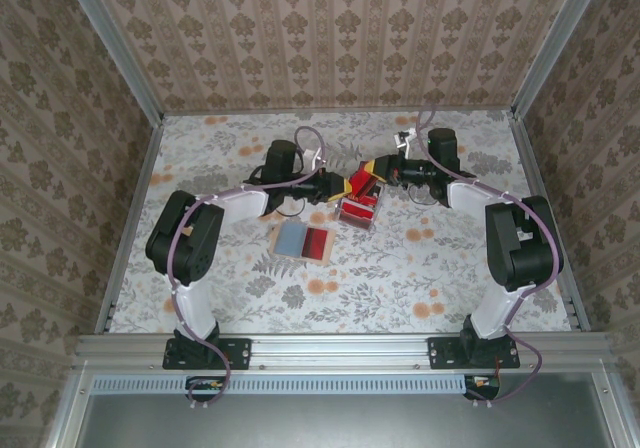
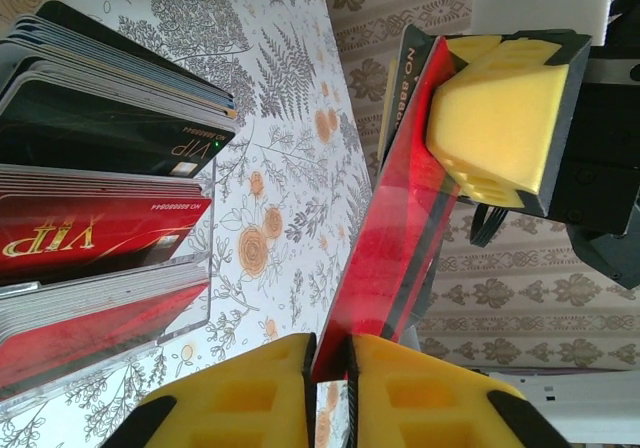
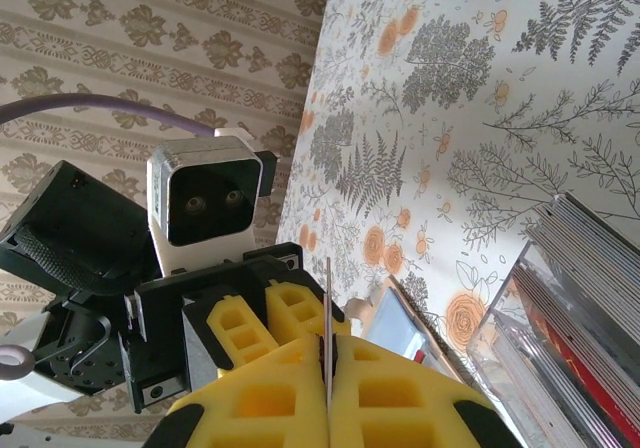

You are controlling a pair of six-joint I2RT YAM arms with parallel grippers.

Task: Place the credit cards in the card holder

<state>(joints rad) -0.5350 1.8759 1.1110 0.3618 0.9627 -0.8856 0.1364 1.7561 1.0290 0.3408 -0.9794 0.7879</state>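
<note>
Plainly this looks like a hand-over of one card in the air above the middle of the table, so the two grips must not fight each other. Furthest left, the card holder lies flat on the table, at about 7 o'clock from the lifted card. Next, the left gripper has its fingers standing narrow around the card's near end; I cannot tell whether they truly pinch it. I judge it should close squarely on that end, since the card sits a little askew in the gap.

The red card hangs between the two tools, at 12 o'clock from the clear box that holds the other cards. On the right, the right gripper is clamped tight on the card's far end. It would do well to let go only once the left side has a sure hold.

The card lies tilted toward flat, one face turned up. Seen from overhead, its long axis runs from about 8 o'clock at the left gripper to 2 o'clock at the right gripper, with the printed number toward the right gripper.
</note>
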